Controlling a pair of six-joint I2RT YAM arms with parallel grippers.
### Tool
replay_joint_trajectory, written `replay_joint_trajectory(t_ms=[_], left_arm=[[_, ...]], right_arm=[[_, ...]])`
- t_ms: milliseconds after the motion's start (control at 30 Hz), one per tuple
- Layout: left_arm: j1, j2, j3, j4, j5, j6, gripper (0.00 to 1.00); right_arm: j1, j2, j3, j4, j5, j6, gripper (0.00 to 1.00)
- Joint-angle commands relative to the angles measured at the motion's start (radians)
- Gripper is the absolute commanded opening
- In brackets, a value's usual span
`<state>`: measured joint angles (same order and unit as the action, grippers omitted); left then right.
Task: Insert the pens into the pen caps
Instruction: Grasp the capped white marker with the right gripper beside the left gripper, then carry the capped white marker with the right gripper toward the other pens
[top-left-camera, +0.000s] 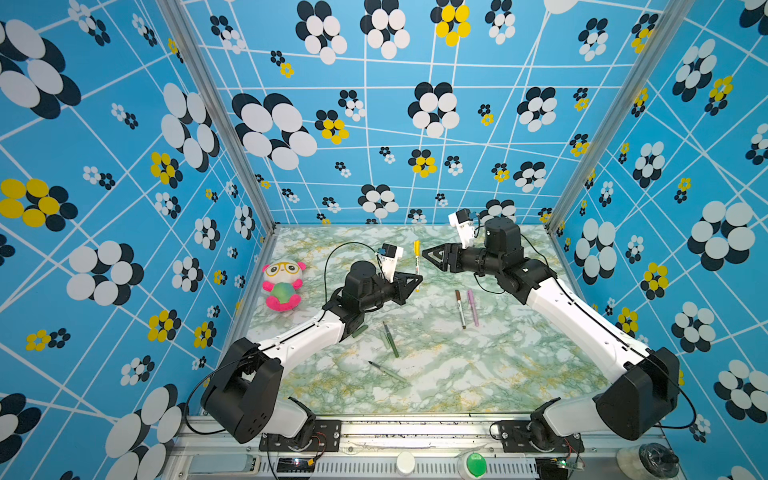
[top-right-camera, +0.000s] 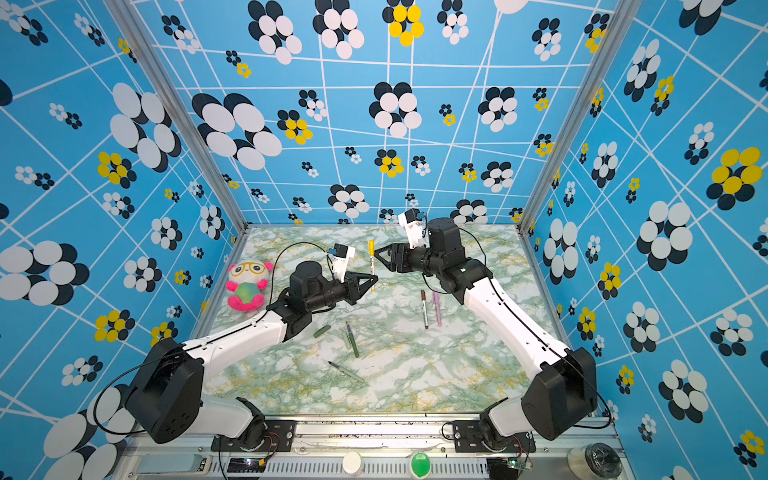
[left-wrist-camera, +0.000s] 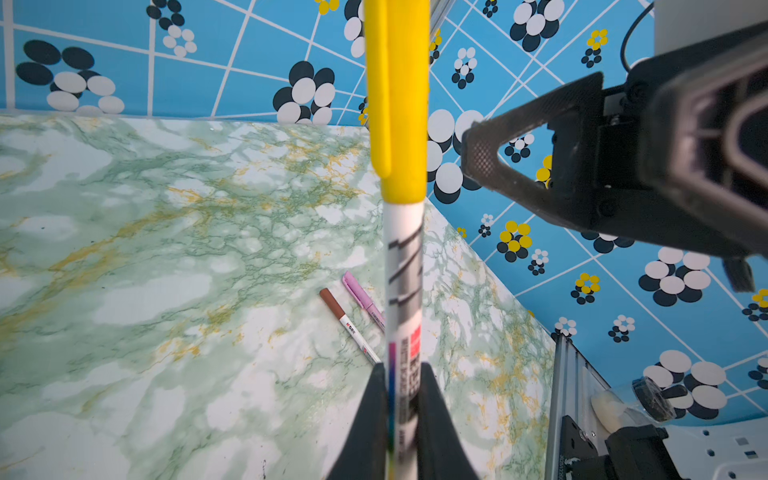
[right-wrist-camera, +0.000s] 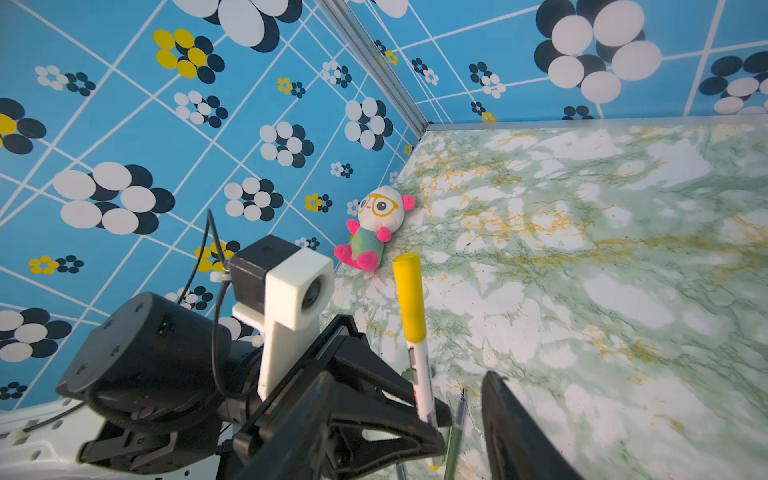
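Plush toy: a white-and-pink plush panda with yellow glasses (top-left-camera: 284, 286) sits at the tabletop's left edge, well clear of the action.
Green leftovers: a stubby dark green plastic cap (top-left-camera: 360, 331) lies beside the left arm. Right of it is a thin dark green pen (top-left-camera: 391, 341) with a short pale green cap (top-left-camera: 385, 341) just alongside. Nearer the front edge lies a slim pale green pen (top-left-camera: 388, 371), tip bare. These look like the jobs left.
Left gripper: the left gripper (top-left-camera: 417, 282) is clamped on the lower barrel of a white-barrelled stick pen (top-left-camera: 417, 266). It holds the pen upright, so the top end is offered to its partner.
Yellow cap: the yellow plastic cap (top-left-camera: 417, 247) is on that pen's top and looks fully seated in the left wrist view.
Right gripper: the right gripper (top-left-camera: 424, 252) has its jaws parted and holds nothing. It sits just beside the yellow cap, toward the far edge.
Finished pair: a brown-capped white pen (top-left-camera: 460, 309) and a pink capped pen (top-left-camera: 472, 307) lie side by side, right of centre.
Surface: a glossy green-and-white marbled tabletop (top-left-camera: 478, 374), flat enough that pens could roll.
Room: blue walls printed with flowers (top-left-camera: 374, 124) close in three sides.
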<state>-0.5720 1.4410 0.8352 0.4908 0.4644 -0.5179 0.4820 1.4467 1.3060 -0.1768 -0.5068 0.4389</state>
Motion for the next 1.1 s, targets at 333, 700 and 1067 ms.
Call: replay_joint_trajectory(t_ms=[333, 700, 1067], left_arm=[[-0.008, -0.006, 0.055, -0.003, 0.02, -0.063, 0.0], [-0.008, -0.005, 0.054, 0.004, -0.007, -0.071, 0.0], [-0.009, 0.009, 0.034, 0.031, 0.007, -0.099, 0.17]], right_arm=[[0.075, 0.107, -0.003, 0.053, 0.008, -0.009, 0.45], [0.088, 0.108, -0.005, 0.068, 0.054, 0.001, 0.21], [0.095, 0.105, 0.007, 0.051, 0.151, 0.007, 0.0]])
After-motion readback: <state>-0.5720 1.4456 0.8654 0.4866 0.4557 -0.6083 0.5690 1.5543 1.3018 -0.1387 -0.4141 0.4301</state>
